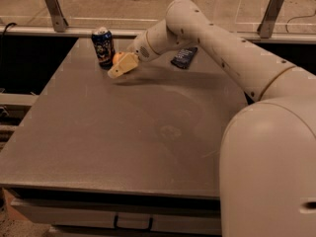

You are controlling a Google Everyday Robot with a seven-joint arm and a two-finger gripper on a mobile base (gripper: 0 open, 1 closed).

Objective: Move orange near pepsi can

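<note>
The pepsi can (103,45), dark blue with a silver top, stands upright at the far left of the grey table (123,132). The orange (118,58) shows just right of the can, mostly covered by my gripper's pale fingers. My gripper (122,65) is at the end of the white arm that reaches across from the right. It sits right beside the can, low over the table, open at the orange.
A flat dark snack packet (184,57) lies at the far middle of the table, behind the arm. A rail with metal posts (53,6) runs behind the table. A drawer handle (132,224) shows under the front edge.
</note>
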